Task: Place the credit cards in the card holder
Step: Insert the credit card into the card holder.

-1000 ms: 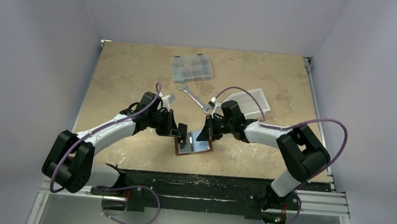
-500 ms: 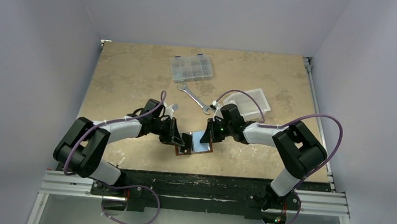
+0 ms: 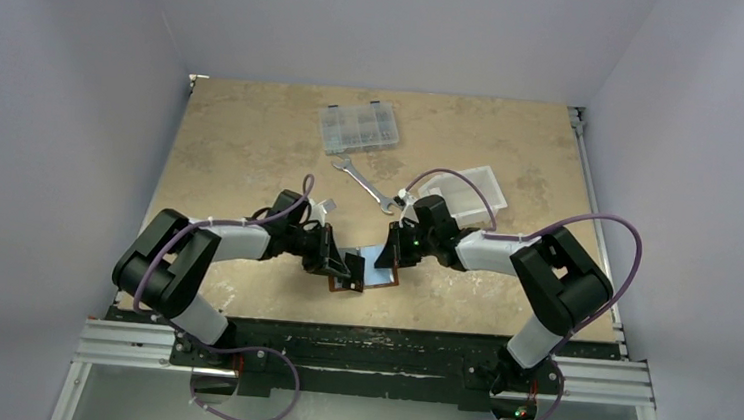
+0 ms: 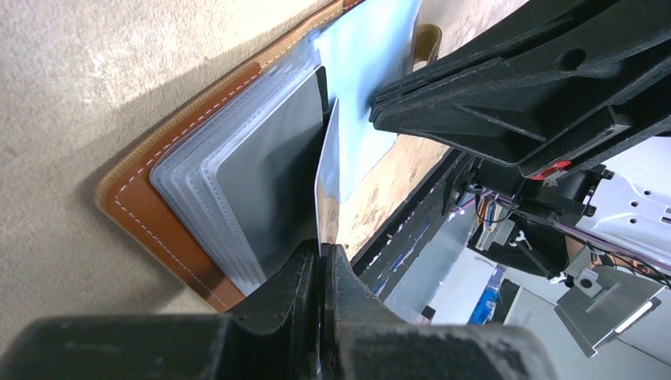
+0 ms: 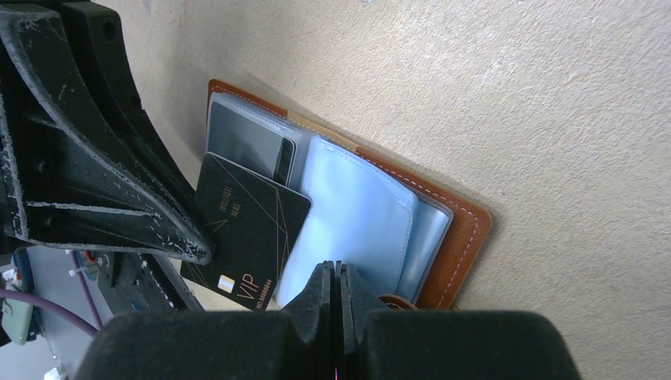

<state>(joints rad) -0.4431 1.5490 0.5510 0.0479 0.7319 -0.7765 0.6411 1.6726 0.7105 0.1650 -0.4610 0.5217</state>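
The card holder (image 3: 341,288) lies open near the table's front edge, reddish-brown leather (image 5: 463,237) with clear sleeves (image 4: 229,198). My left gripper (image 4: 324,257) is shut on a credit card (image 5: 245,226), black with "VIP" printed on it and seen edge-on (image 4: 326,198) in the left wrist view. The card's far corner sits at the mouth of the sleeves. My right gripper (image 5: 338,273) is shut on nothing and presses its tips on a pale blue sleeve (image 5: 356,222) of the holder. Another dark card (image 5: 249,142) shows inside a clear sleeve. In the top view the left gripper (image 3: 352,266) and right gripper (image 3: 384,261) meet over the holder.
A clear compartment box (image 3: 359,129) stands at the back. A silver wrench (image 3: 365,182) lies behind the grippers and a white bin (image 3: 465,190) sits to the right. The black base rail (image 3: 388,342) runs just in front of the holder.
My left gripper has moved right and down with the card, up to the holder's sleeves. The right gripper has come down onto the pale blue sleeve and now holds still.
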